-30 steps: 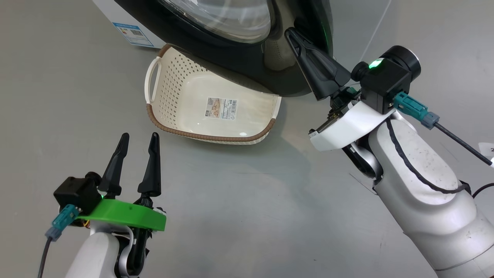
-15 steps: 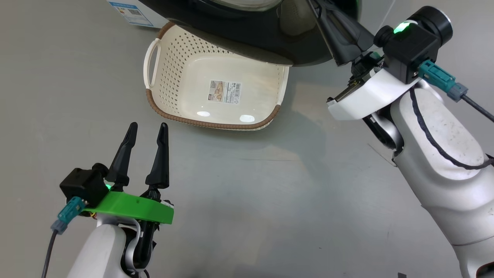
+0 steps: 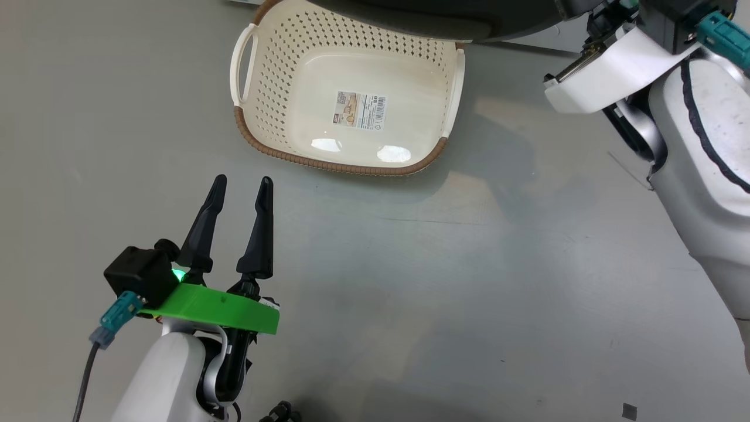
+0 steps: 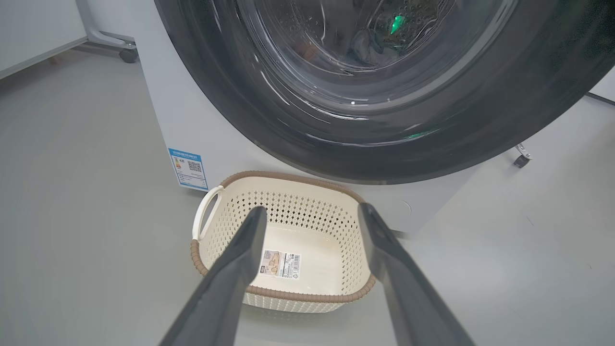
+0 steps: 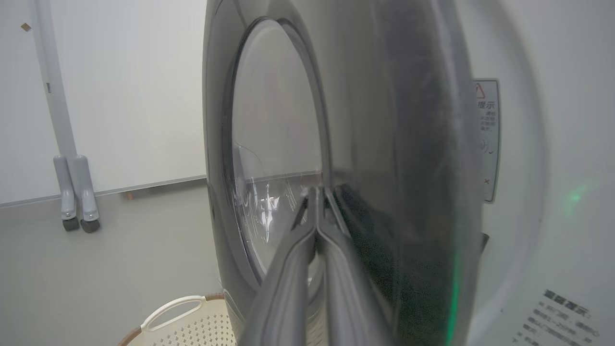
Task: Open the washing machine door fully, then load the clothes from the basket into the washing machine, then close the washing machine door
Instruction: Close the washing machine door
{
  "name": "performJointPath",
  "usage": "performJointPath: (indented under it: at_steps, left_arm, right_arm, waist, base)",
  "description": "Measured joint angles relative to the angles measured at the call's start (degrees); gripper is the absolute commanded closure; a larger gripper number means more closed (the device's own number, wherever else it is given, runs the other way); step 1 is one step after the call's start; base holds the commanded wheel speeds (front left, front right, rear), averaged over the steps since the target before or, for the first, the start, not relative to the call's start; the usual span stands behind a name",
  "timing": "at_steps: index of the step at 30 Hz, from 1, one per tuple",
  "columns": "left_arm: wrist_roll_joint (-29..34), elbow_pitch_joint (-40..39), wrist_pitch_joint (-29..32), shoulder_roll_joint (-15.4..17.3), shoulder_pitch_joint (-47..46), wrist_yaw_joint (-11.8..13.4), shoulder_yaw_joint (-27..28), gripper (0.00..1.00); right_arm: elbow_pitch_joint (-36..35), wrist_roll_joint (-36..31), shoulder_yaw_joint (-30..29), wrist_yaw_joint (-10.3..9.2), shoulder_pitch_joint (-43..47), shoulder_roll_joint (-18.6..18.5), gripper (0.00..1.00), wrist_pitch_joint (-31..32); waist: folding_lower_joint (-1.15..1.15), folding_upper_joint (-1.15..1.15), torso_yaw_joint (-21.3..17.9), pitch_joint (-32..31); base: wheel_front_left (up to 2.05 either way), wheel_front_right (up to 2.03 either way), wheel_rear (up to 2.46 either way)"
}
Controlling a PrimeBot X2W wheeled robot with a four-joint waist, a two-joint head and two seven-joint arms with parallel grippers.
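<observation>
The basket (image 3: 328,165) lies on the floor holding nothing but its barcode sticker. Right behind it stands the washing machine (image 4: 202,120). The black rim of the washing machine door (image 4: 269,120) overhangs the basket's far edge. A pale bluish bundle, likely the clothes (image 4: 365,43), shows dimly through the glass. My left gripper (image 3: 243,181) hovers open and holds nothing, a little short of the basket (image 4: 288,178). My right gripper (image 5: 315,192) is shut on nothing, its tips against the door (image 5: 384,144) beside the glass. I cannot tell whether the door is latched.
Grey floor runs all round the basket. The machine carries a blue label (image 4: 187,168) low on its front and a warning sticker (image 5: 486,139) beside the door. A castored frame leg (image 5: 76,192) stands by the far wall. My right forearm (image 3: 703,146) is at the right.
The head camera has tilted, so basket and door slid up the picture. The right gripper's fingers passed out over the top edge. The left gripper stays open, the right stays shut.
</observation>
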Motion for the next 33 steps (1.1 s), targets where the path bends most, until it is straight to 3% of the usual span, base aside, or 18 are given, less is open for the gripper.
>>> performJointPath:
  at_steps: [19, 27, 33]
  left_arm:
    - [-1.6, 0.08, 0.0, -1.33, -0.05, 0.0, -2.18, 0.0]
    - [-1.98, 0.25, 0.0, -1.43, -0.01, 0.0, -0.97, 0.0]
    - [-1.98, 0.74, 0.0, -1.55, -0.02, 0.0, 0.52, 0.0]
  right_arm:
    - [9.49, -2.21, -0.51, 0.1, -10.99, -7.4, 1.0, -0.01]
    - [13.88, -2.89, 0.01, 1.01, -12.41, -7.05, 1.0, -0.1]
    - [11.91, -1.92, -1.55, 0.8, -12.23, -5.39, 1.0, -0.08]
  waist:
    - [0.0, 0.0, 4.26, 2.6]
    - [0.0, 0.0, 4.64, 1.39]
    - [0.0, 0.0, 3.63, -0.03]
  base:
    - [0.0, 0.0, 0.0]
    - [0.0, 0.0, 0.0]
    - [0.0, 0.0, 0.0]
